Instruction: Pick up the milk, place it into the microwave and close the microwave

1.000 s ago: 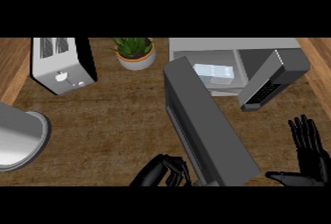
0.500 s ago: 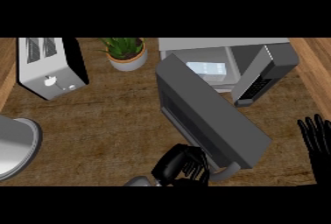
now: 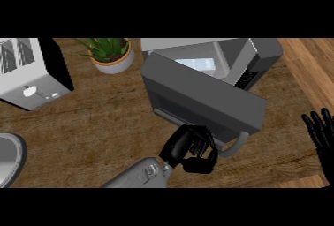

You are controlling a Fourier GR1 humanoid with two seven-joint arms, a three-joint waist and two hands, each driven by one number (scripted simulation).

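Counter [image 3: 85, 128] fills the frame, wood-grained. Microwave [image 3: 261, 57] upper right; its door [image 3: 202, 101] is swung partway, slanting across centre, handle [image 3: 236, 148] at its lower end. Toaster [image 3: 29, 73] upper left, potted plant [image 3: 111, 55] top centre. Your left hand [image 3: 189, 148], lower centre, has its fingers curled, pressed against the door's lower edge, likely to push it shut. Your right hand [image 3: 321, 137] rests open at the right edge. You can spot the milk inside the microwave.

A dark wood-grain counter [image 3: 85, 132] fills the view, edged in lighter wood at right. A white toaster [image 3: 29, 73] and potted plant [image 3: 109, 53] stand at the back; a round metal object shows at left.
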